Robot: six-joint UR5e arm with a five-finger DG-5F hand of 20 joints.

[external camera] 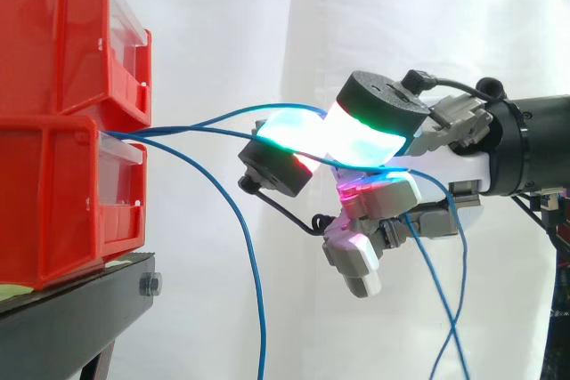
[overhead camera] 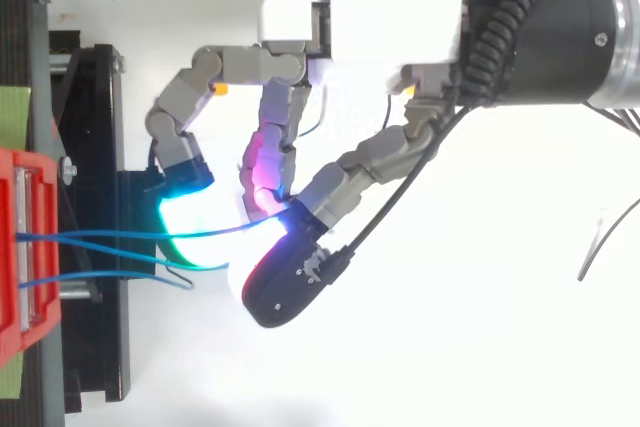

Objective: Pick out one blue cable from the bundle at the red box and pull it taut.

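Note:
Two stacked red bins (external camera: 53, 193) stand at the left on a black stand (external camera: 80, 295). Several thin blue cables come out from between them. One blue cable (external camera: 196, 130) (overhead camera: 120, 235) runs nearly level from the bins across my hand (external camera: 463, 166) (overhead camera: 370, 27), which has come in from the right. The fingers are curled, and this cable passes in front of the glowing cyan-green pads (external camera: 294, 126). A second blue cable arcs just above it to the same pads. A third blue cable (external camera: 252, 264) droops from the bins down out of view.
Behind the hand, blue cable ends (external camera: 459, 291) hang down and cross near the bottom edge. From above, two shorter blue strands (overhead camera: 150, 259) lie beside the level one near the red bin (overhead camera: 25, 247). A white curtain forms the background.

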